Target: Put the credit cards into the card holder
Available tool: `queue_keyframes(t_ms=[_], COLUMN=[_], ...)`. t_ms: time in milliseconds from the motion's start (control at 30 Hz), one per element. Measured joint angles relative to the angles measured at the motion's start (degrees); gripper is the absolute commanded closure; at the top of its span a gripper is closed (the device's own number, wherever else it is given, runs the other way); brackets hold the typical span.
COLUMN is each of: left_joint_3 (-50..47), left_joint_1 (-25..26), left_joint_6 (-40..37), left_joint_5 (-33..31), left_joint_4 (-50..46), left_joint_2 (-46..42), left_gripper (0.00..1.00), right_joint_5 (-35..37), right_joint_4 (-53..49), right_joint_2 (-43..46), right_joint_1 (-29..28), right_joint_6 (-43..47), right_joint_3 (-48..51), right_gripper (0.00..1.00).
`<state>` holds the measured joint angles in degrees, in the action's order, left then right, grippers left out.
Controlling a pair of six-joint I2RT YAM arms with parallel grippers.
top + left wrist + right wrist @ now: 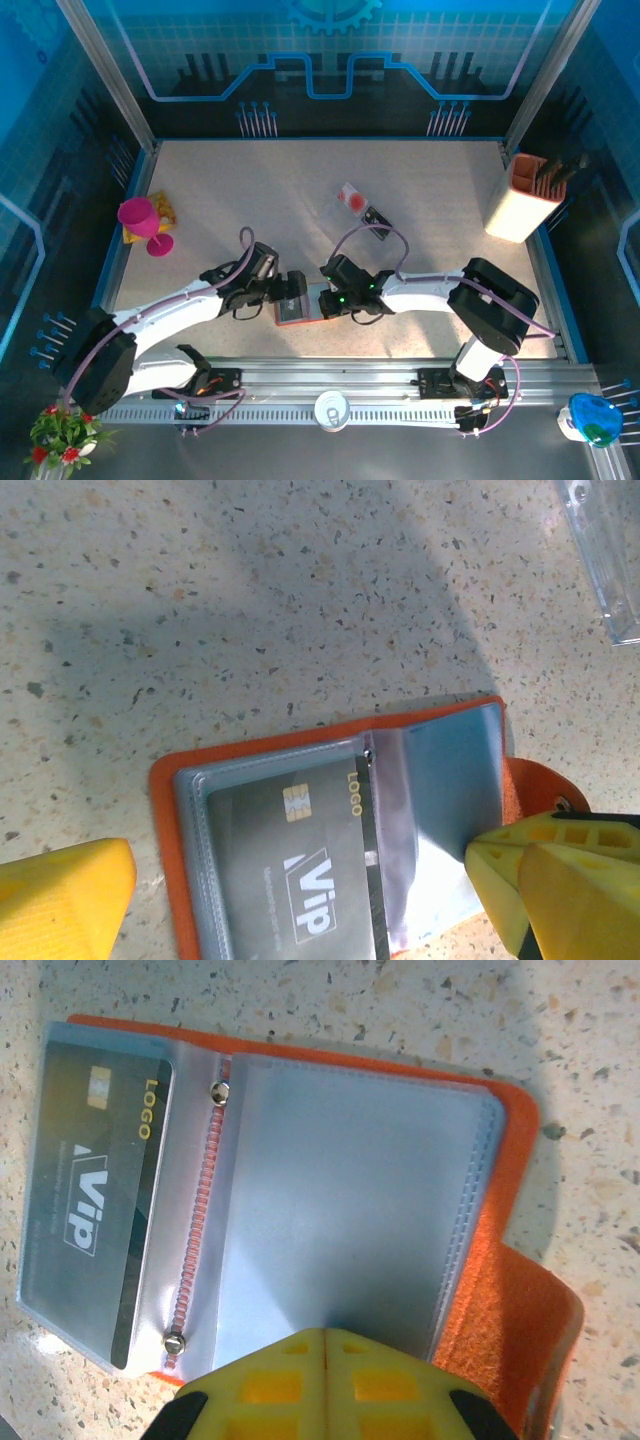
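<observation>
Card holder [296,312] at the tabletop's near edge.
My left gripper [300,905] and right gripper [325,1360] flank it; one card [90,1220] inside, two cards [352,197] behind.

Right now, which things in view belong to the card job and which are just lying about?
Job: card holder, lying open; black Vip card in its sleeve; white card with red blob; black card beside it.

Lying about: pink goblet; orange-and-white box of dark utensils; white can; plant with red flowers.
</observation>
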<state>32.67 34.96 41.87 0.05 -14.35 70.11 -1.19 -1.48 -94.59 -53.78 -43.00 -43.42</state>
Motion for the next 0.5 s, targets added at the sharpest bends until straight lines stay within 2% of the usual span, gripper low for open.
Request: queue_keyframes(t_ms=[500], left_joint_3=[-0.7], left_joint_1=[-0.26], left_joint_6=[-0.04], left_joint_5=[0.2], left_joint_4=[3.67], left_joint_2=[6.58], left_gripper=[0.01], right_joint_5=[-0.61], right_joint_4=[2.23], right_joint_2=[0.09], right_joint_1=[0.22], right_joint_6=[-0.57], right_joint_3=[1.01], right_gripper=[1.0])
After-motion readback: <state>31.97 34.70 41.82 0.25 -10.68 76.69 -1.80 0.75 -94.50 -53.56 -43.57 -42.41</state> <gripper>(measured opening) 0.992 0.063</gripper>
